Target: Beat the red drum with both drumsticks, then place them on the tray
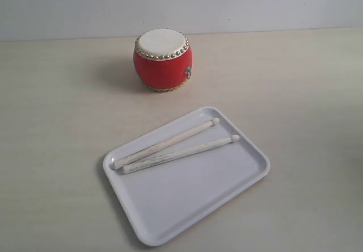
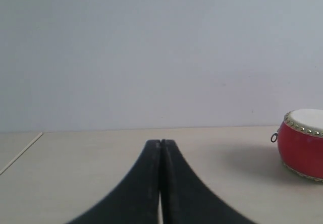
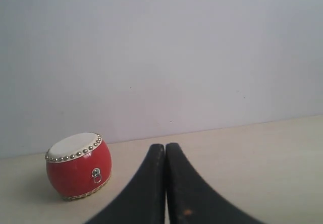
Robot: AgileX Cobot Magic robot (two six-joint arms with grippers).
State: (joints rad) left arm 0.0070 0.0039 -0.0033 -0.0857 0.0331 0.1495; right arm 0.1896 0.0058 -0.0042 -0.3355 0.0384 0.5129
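A: Any lettering, brand, number or sign to read?
B: None legible in any view: plain on the red drum, the drumsticks, the tray and the desk

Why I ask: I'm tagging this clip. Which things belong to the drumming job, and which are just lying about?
Job: drum, drumsticks, tray, left gripper, right gripper.
Just there: table, wall.

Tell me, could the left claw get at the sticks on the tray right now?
Probably yes: the sticks lie bare on the tray, nothing over them, the drum well apart. But the left claw is shut and must open first.
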